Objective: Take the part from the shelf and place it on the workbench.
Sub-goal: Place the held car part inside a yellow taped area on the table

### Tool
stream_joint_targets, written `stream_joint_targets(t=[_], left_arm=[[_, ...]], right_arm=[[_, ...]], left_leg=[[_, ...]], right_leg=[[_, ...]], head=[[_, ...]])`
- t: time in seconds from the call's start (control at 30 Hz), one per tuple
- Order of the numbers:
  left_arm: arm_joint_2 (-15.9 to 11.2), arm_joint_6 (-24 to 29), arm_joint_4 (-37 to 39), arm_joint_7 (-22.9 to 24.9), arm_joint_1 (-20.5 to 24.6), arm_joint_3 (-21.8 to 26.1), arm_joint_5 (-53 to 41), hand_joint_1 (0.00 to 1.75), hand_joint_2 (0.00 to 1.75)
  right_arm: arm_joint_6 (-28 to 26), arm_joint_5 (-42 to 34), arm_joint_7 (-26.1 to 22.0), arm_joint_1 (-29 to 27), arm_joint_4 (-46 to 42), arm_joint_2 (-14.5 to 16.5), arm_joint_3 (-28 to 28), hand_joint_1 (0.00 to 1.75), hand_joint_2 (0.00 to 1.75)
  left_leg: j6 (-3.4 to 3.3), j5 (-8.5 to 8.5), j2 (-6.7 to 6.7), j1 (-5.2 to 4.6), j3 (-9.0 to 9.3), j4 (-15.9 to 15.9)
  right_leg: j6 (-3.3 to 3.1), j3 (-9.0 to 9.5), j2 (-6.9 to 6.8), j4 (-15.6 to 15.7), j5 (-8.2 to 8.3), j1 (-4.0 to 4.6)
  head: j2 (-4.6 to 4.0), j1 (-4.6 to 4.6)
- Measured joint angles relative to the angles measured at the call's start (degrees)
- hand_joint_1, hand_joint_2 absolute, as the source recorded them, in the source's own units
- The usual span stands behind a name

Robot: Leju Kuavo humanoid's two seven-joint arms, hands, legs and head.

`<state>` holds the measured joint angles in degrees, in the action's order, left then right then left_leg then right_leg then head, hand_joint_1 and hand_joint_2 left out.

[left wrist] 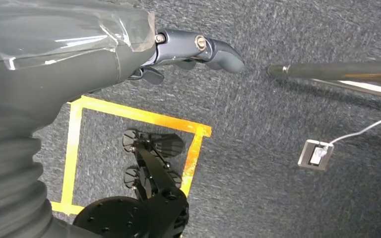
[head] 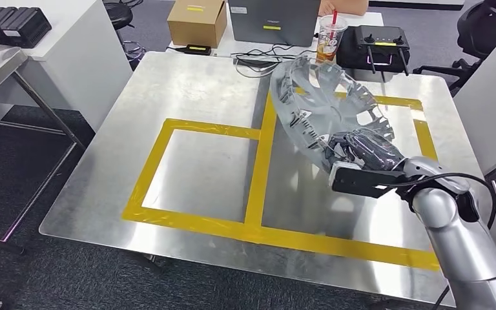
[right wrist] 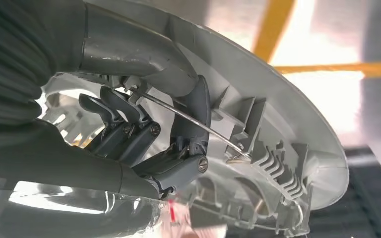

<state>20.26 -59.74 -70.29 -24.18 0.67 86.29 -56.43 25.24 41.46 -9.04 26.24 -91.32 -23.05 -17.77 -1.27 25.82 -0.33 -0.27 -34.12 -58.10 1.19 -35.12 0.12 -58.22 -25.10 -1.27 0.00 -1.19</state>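
The part is a round silver wheel cover with ribbed clips along its rim, tilted above the right half of the steel workbench. My right hand grips its near rim. In the right wrist view the thumb and dark fingers of my right hand close around the rim of the cover. My left hand hangs over grey carpet, fingers nearly straight, holding nothing.
Yellow tape marks two squares on the bench. Behind it stand a cardboard box, a laptop, a drink cup and a black controller. A white table stands at the left.
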Motion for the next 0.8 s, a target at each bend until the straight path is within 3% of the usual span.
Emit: stream_joint_targets(t=[0.03,0.13,0.17,0.2,0.27,0.33,0.47,0.53,0.6,0.63,0.67,0.73,0.8], left_arm=[[0.01,0.0,0.02,0.03,0.03,0.0,0.1,0.0,1.75],[-0.01,0.26,0.7,-0.03,0.12,0.0,0.05,0.0,1.75],[-0.05,0.39,1.07,-0.19,0.12,0.0,-0.17,0.0,1.75],[-0.14,0.48,1.43,-0.42,0.12,0.0,-0.47,0.0,1.75],[-0.47,0.46,1.97,-1.04,0.13,0.0,-1.07,0.0,1.75],[-0.87,0.15,2.5,-1.69,0.15,0.0,-1.57,0.0,1.75],[-1.54,-0.34,3.64,-3.14,0.15,-0.03,-2.2,0.0,1.75],[-1.72,-0.38,4.46,-4.1,0.18,-0.05,-2.73,0.0,1.75],[-1.98,-0.27,5.49,-4.92,0.18,-0.07,-3.36,0.0,1.75],[-2.13,-0.2,6.01,-5.25,0.18,-0.07,-3.68,0.0,1.75],[-2.26,-0.14,6.51,-5.55,0.18,-0.07,-3.94,0.0,1.75],[-2.45,-0.1,7.32,-5.95,0.18,-0.07,-4.45,0.0,1.75],[-2.65,-0.1,7.74,-6.16,0.19,-0.07,-4.89,0.0,1.75]], right_arm=[[0.36,0.26,-0.31,1.7,2.38,-0.18,-1.31,1.75,1.75],[1.52,1.11,-1.62,8.26,12.23,-0.64,-6.8,1.75,1.75],[1.65,1.2,-1.92,9.56,14.47,-0.65,-8.07,1.75,1.75],[1.73,1.18,-2.18,10.66,16.41,-0.64,-9.17,1.75,1.75],[1.76,0.92,-2.6,12.49,19.83,-0.65,-11.09,1.75,1.75],[1.84,0.64,-2.78,13.84,22.86,-0.74,-12.87,1.75,1.75],[2.41,0.44,-2.56,15.01,27.08,-1.38,-15.51,1.75,1.75],[3.21,0.38,-2.23,15.61,28.74,-1.95,-16.65,1.75,1.75],[3.84,0.69,-1.6,15.85,30.26,-2.54,-18.08,1.75,1.75],[3.96,0.94,-1.09,15.78,30.83,-2.81,-18.81,1.75,1.75],[3.96,1.18,-0.55,15.7,31.25,-3.07,-19.46,1.75,1.75],[3.76,1.38,0.54,15.66,31.7,-3.6,-20.4,1.75,1.75],[3.4,1.41,1.59,15.55,31.82,-4.13,-20.89,1.75,1.75]], left_leg=[[0.38,1.44,0.01,0.15,-1.32,-2.71],[1.42,6.53,0.03,0.64,-8.34,-15.88],[1.31,5.82,0.03,0.66,-8.93,-16.29],[1.0,3.84,0.02,0.61,-7.92,-13.56],[0.03,-0.16,-0.02,0.32,-4.23,-5.33],[-0.67,-1.52,0.05,-0.12,-1.96,-0.76],[-1.24,-1.96,0.18,-0.14,-0.99,0.89],[-1.61,-2.37,0.22,0.07,-0.44,1.74],[-1.79,-2.35,0.18,-0.01,-0.38,1.81],[-1.8,-2.32,0.14,-0.04,-0.37,1.79],[-1.78,-2.29,0.09,-0.04,-0.36,1.74],[-1.52,-2.08,0.01,-0.01,-0.36,1.37],[-0.94,-1.54,-0.03,-0.18,-0.56,0.57]], right_leg=[[-0.27,0.07,0.02,0.03,0.01,-0.11],[-1.02,0.3,0.06,0.09,-0.08,-0.16],[-1.08,0.37,0.08,0.09,-0.13,-0.05],[-1.12,0.48,0.13,0.09,-0.17,0.08],[-1.16,0.67,0.24,0.14,-0.24,0.31],[-0.99,0.6,0.27,0.2,-0.27,0.44],[-0.16,0.21,0.05,-0.25,-0.75,0.43],[-0.39,-2.15,-0.05,-5.07,-2.96,0.4],[-0.54,-6.04,-0.05,-12.8,-5.72,0.37],[-0.32,-7.39,-0.05,-15.26,-6.27,0.31],[0.1,-7.73,-0.07,-15.59,-5.93,0.21],[1.29,-4.92,-0.18,-9.52,-3.05,-0.11],[1.53,-1.22,-0.3,-2.29,-0.65,-0.25]], head=[[0.0,-0.08],[0.0,-0.32],[0.0,-0.31],[0.0,-0.31],[0.0,-0.29],[0.0,-0.29],[0.0,-0.25],[0.0,-0.18],[0.0,-0.16],[0.0,-0.16],[0.0,-0.16],[0.0,-0.16],[0.0,-0.2]])
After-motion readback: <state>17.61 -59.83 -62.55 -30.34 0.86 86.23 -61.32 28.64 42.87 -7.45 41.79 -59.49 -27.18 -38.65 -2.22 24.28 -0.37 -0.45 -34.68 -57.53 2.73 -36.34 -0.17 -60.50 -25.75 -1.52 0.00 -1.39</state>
